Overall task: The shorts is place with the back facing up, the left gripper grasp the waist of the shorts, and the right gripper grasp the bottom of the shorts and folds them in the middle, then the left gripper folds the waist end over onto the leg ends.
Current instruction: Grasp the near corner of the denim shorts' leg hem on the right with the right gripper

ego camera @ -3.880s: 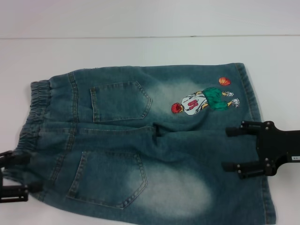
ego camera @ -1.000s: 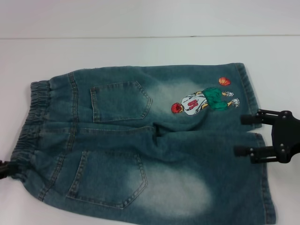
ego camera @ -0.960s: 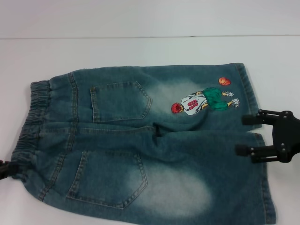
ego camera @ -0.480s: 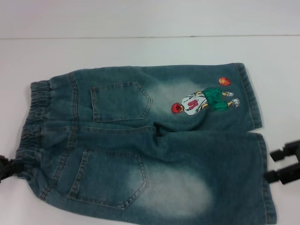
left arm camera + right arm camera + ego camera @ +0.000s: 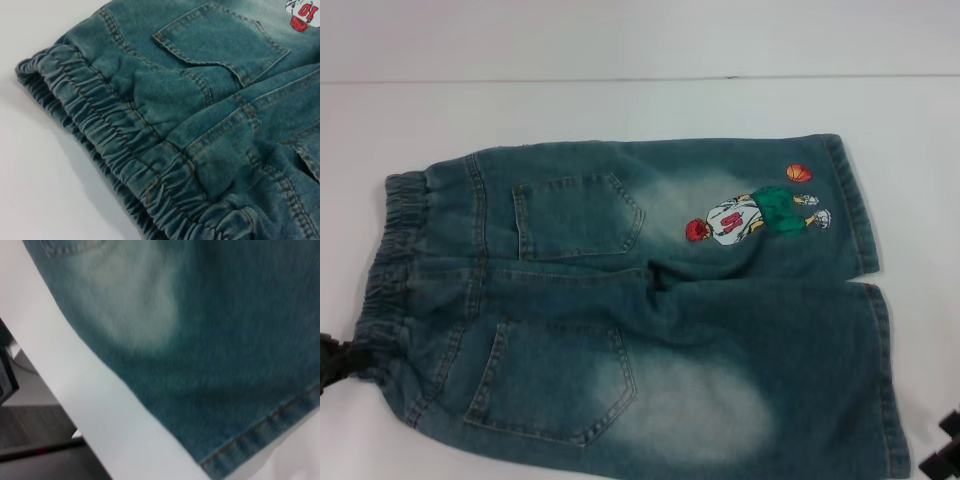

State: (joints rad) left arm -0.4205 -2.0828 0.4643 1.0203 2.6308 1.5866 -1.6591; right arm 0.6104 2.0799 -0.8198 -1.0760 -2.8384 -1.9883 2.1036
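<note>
Blue denim shorts [image 5: 620, 300] lie flat on the white table [image 5: 620, 110], back pockets up. The elastic waist [image 5: 390, 250] is at the left and the leg hems [image 5: 880, 370] are at the right. My left gripper [image 5: 330, 362] shows as a dark bit at the near corner of the waist, touching the fabric edge. The left wrist view looks close onto the gathered waistband [image 5: 125, 145] and a back pocket [image 5: 220, 37]. My right gripper [image 5: 942, 447] sits low at the near right, just off the near leg's hem [image 5: 260, 430], open and holding nothing.
A basketball-player print [image 5: 750, 215] marks the far leg. Bare white table surrounds the shorts at the back and right. In the right wrist view the table's near edge [image 5: 75, 405] runs close to the shorts, with the floor [image 5: 30, 430] beyond it.
My right gripper has drawn back from the leg hems, sliding toward me and to the right until only its tips show. The shorts have barely moved, but my left gripper has moved down and closed.
</note>
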